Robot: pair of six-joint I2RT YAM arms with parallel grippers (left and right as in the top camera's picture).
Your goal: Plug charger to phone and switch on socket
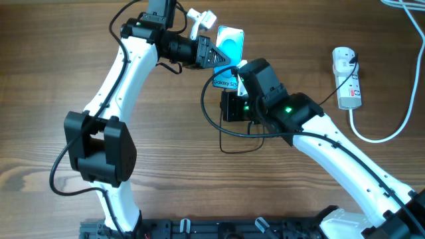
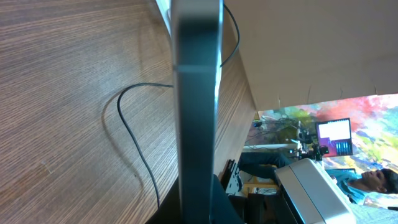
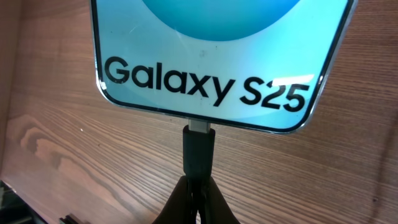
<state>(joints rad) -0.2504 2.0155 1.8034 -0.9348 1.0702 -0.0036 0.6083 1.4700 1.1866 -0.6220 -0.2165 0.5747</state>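
The phone point(image 1: 230, 45) has a cyan screen and a white band reading "Galaxy S25" point(image 3: 211, 81). My left gripper point(image 1: 214, 53) is shut on the phone and holds it on edge above the table; the left wrist view shows its dark edge point(image 2: 198, 106) between the fingers. My right gripper point(image 3: 198, 186) is shut on the charger's black connector point(image 3: 198, 152), whose metal tip meets the phone's lower edge. The thin black charger cable point(image 1: 214, 126) loops on the table below. The white socket point(image 1: 348, 78) lies at the right with the charger's black plug in it.
The socket's white lead point(image 1: 392, 126) curves off to the right edge. A white camera mount sits on the left gripper at the back. A black rail point(image 1: 219, 229) runs along the front edge. Wooden table all round.
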